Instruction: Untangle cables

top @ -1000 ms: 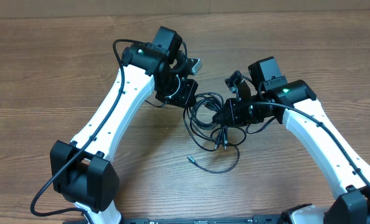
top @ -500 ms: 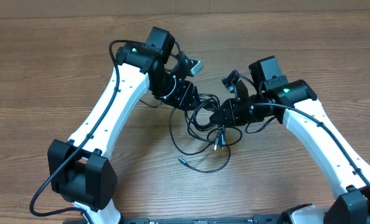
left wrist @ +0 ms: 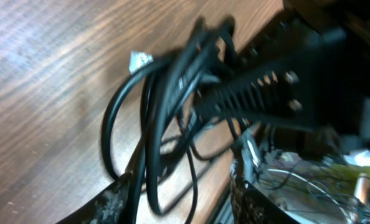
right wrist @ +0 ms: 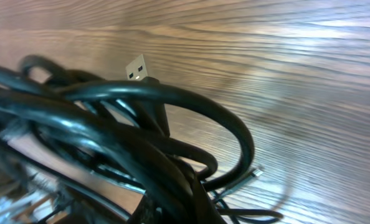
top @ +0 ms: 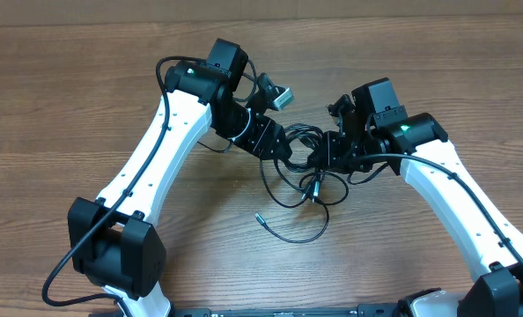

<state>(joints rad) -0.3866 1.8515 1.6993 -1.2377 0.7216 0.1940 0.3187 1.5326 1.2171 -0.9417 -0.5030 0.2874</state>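
The cables (top: 298,167) are a tangle of thin black cords between my two grippers, with loops trailing toward the front of the wooden table (top: 85,106). One thin plug tip (top: 258,217) lies on the wood. A silver plug (top: 314,187) hangs in the loops. My left gripper (top: 277,143) is open at the left side of the bundle, with cords running between its fingers (left wrist: 182,202). My right gripper (top: 332,151) is shut on the cables at their right side (right wrist: 172,202). The right wrist view shows a silver USB plug (right wrist: 135,67) sticking out of the bundle.
The white left arm (top: 147,167) and white right arm (top: 455,194) reach in from the front corners, each with its own thicker black wire. The right gripper's perforated black finger (left wrist: 266,93) fills the left wrist view behind the cords.
The right gripper has stayed shut on the bundle and hardly moved. The left gripper has moved right into the bundle. The trailing loops and plug tip have slid back.
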